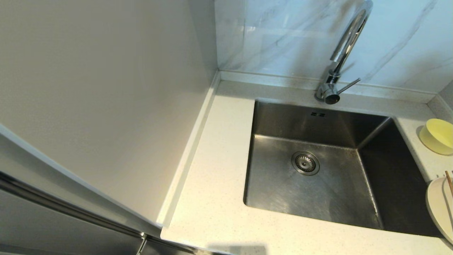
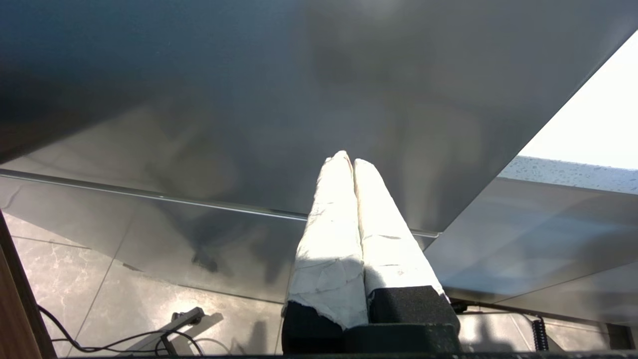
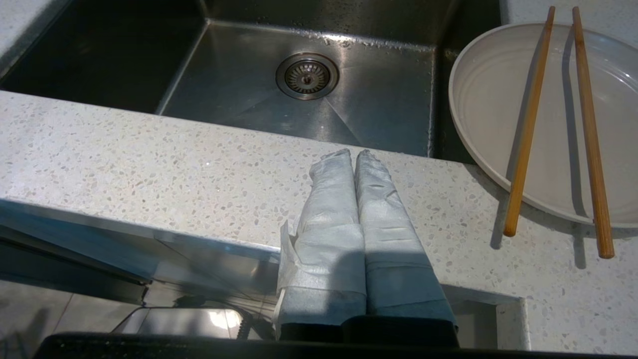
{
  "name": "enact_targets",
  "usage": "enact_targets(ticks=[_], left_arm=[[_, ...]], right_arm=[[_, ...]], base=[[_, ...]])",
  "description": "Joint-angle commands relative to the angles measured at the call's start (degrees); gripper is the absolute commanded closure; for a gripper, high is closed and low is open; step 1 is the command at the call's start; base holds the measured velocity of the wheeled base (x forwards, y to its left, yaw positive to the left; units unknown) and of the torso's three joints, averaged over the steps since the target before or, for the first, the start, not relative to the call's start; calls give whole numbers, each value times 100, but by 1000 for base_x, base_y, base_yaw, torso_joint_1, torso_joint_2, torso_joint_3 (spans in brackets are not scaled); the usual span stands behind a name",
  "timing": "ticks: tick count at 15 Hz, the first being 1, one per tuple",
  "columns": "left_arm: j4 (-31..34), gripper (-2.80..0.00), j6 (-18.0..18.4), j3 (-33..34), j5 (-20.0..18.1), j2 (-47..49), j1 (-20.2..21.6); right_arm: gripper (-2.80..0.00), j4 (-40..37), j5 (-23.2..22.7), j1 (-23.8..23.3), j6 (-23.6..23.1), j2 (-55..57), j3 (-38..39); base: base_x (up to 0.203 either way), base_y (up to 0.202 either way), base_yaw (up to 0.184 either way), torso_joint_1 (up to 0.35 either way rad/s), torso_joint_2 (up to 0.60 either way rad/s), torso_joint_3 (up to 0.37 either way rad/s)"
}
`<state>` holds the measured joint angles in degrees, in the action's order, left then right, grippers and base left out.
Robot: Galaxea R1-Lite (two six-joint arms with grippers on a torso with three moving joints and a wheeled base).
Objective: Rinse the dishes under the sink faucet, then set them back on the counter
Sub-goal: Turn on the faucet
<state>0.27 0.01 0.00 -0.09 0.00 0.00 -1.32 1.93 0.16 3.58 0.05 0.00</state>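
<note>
At the counter's [image 1: 212, 198] left edge a plain pale wall panel [image 1: 106, 88] rises, with a dark metal cabinet front [image 1: 53, 219] below it. The left gripper [image 2: 347, 158] shows only in its own wrist view: its two white-wrapped fingers [image 2: 329, 234] are pressed together, tip to tip, with nothing between them, hanging low in front of the grey cabinet face, with a corner of the speckled counter above it. A black cable [image 2: 99, 341] lies on the tiled floor [image 2: 60, 279] beneath.

Moving right, the sink [image 1: 318, 177] is set into the counter, its round strainer drain [image 1: 305, 163] near the middle of the basin floor and two small overflow slots [image 1: 317, 114] high on the back wall. The sink faucet [image 1: 341, 56] stands on the back strip of the counter behind the sink's rear edge, its spout curving upward and its thin lever [image 1: 348, 86] pointing right, against the grey-veined marble wall panel [image 1: 283, 35].

The right gripper [image 3: 355, 153] hovers at the counter's front edge, before the sink's front right corner; its wrapped fingers [image 3: 379, 219] are likewise closed against each other and hold nothing.

On the counter's right strip, beside the sink's right rim, the pale yellow bowl [image 1: 439, 136] sits toward the back. Nearer the front the off-white plate [image 3: 543, 124] rests with its rim slightly overhanging the sink's front right corner. The two chopsticks [image 3: 526, 124] lie across the plate, roughly parallel, their near ends reaching past its rim over the counter.
</note>
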Motion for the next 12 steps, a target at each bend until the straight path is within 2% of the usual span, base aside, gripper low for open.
enact_targets(ticks=[1,12], left_arm=[[0,0,-1,0,0,0,0],[0,0,-1,0,0,0,0]], right_arm=[[0,0,1,2,2,13,44],[0,0,18,2,-7,4,44]], base=[[0,0,0,0,0,0],[0,0,0,0,0,0]])
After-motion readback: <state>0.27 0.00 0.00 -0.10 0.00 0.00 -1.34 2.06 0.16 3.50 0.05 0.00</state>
